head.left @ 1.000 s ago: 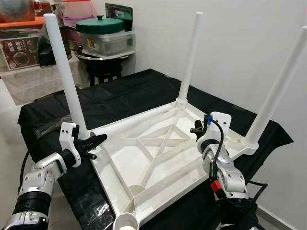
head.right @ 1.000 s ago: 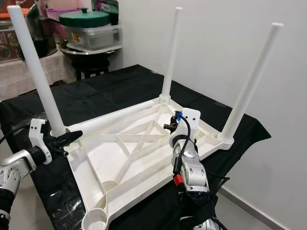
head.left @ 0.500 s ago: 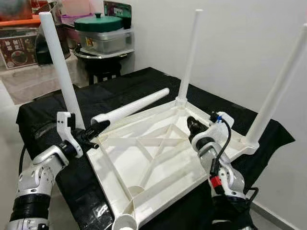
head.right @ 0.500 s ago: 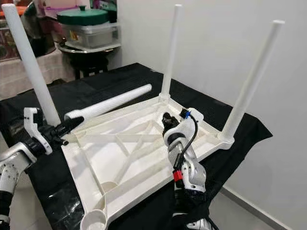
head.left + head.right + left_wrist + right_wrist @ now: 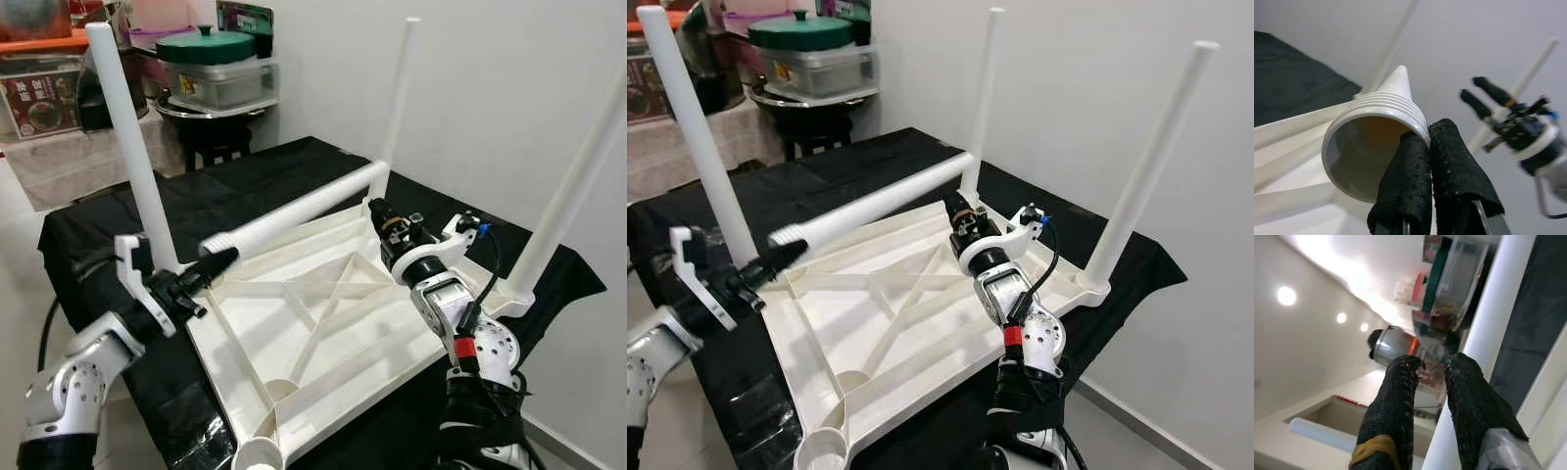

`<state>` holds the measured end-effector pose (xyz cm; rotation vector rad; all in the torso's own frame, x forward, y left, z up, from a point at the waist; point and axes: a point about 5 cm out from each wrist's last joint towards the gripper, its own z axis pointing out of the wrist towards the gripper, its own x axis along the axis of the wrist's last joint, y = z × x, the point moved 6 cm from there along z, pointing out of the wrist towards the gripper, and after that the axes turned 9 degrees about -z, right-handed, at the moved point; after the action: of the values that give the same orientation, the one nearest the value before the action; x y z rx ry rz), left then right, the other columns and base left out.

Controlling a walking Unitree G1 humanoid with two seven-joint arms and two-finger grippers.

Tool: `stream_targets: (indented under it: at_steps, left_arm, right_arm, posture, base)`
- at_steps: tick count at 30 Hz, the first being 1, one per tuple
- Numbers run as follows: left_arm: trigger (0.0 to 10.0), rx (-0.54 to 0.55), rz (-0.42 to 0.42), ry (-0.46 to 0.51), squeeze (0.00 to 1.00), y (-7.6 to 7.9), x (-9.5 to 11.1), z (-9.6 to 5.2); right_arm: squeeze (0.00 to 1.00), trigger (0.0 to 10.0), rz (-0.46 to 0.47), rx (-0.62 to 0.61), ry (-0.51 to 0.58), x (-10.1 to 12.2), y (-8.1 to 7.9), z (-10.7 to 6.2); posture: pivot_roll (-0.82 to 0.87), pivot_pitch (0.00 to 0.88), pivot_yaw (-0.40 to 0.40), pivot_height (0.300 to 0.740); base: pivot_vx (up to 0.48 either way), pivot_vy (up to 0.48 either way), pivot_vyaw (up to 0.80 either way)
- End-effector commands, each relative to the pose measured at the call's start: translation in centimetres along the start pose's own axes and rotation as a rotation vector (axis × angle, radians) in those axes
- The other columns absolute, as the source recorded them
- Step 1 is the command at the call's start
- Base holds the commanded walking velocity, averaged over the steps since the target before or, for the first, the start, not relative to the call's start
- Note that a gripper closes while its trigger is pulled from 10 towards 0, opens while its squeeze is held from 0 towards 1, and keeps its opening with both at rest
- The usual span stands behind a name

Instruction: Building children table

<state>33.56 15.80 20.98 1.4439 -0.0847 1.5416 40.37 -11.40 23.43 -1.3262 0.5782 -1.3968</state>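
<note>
The white table top lies upside down on a black cloth. Three white legs stand in its corners: left, back and right. The front corner socket holds nothing. My left gripper is shut on the ribbed rim of a loose leg, which it holds nearly level above the top's back edge; the hollow end shows close up. My right gripper hovers open just below the leg's far end, with the leg running beside one finger, not between them.
A stool with a green-lidded pot and a clear box stands at the back left, beside a low cloth-covered table. A white wall closes the back and right. The cloth-covered surface ends near the front socket.
The left gripper has raised the loose leg off the table top and swung its far end toward the back leg. The right gripper has lifted and turned up toward that far end.
</note>
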Motion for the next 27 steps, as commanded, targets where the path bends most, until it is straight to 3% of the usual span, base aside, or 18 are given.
stream_targets:
  at_steps: [1,6,13,14,19,20,22,27]
  left_arm:
    - [10.0,-0.054,-0.021,0.013,0.0,1.3,0.1,0.3]
    - [10.0,-0.065,-0.048,0.031,0.0,2.2,-0.2,0.8]
    - [10.0,-0.078,-0.091,0.044,0.0,3.1,-0.5,1.1]
    - [10.0,-0.076,-0.092,0.037,0.0,3.1,-0.8,1.1]
    - [10.0,-0.075,-0.093,0.034,0.0,3.2,-0.9,1.1]
    - [10.0,-0.074,-0.093,0.031,0.0,3.2,-0.9,1.0]
    - [10.0,-0.078,-0.097,0.026,0.0,3.4,-0.8,0.9]
    - [10.0,-0.081,-0.097,0.021,0.0,3.6,-1.0,1.0]
  right_arm:
    - [0.0,10.0,0.161,0.106,-0.064,-4.3,-2.7,1.3]
    - [0.0,10.0,0.186,0.133,-0.126,-5.9,-3.0,1.1]
    - [0.0,10.0,0.217,0.156,-0.154,-6.0,-3.1,0.6]
    - [0.82,10.0,0.205,0.166,-0.163,-6.1,-3.3,0.5]
    - [0.82,10.0,0.198,0.172,-0.168,-6.2,-3.4,0.5]
    - [1.0,10.0,0.19,0.201,-0.167,-6.2,-3.9,0.4]
    - [1.0,10.0,0.187,0.237,-0.164,-6.2,-4.5,0.3]
    - [1.0,10.0,0.185,0.23,-0.172,-6.5,-4.1,0.2]
  posture:
    - [0.06,0.0,-0.07,0.74]
    - [0.06,0.0,-0.075,0.74]
    - [0.06,0.0,-0.075,0.74]
    - [0.06,0.0,-0.075,0.74]
    - [0.06,0.0,-0.075,0.74]
    - [0.06,0.0,-0.077,0.74]
    - [0.06,0.0,-0.079,0.74]
    - [0.06,0.0,-0.081,0.74]
  base:
    - [0.0,0.0,0.0]
    - [0.0,0.0,0.0]
    - [0.0,0.0,0.0]
    - [0.0,0.0,0.0]
    - [0.0,0.0,0.0]
    - [0.0,0.0,0.0]
    - [0.0,0.0,0.0]
    - [0.0,0.0,0.0]
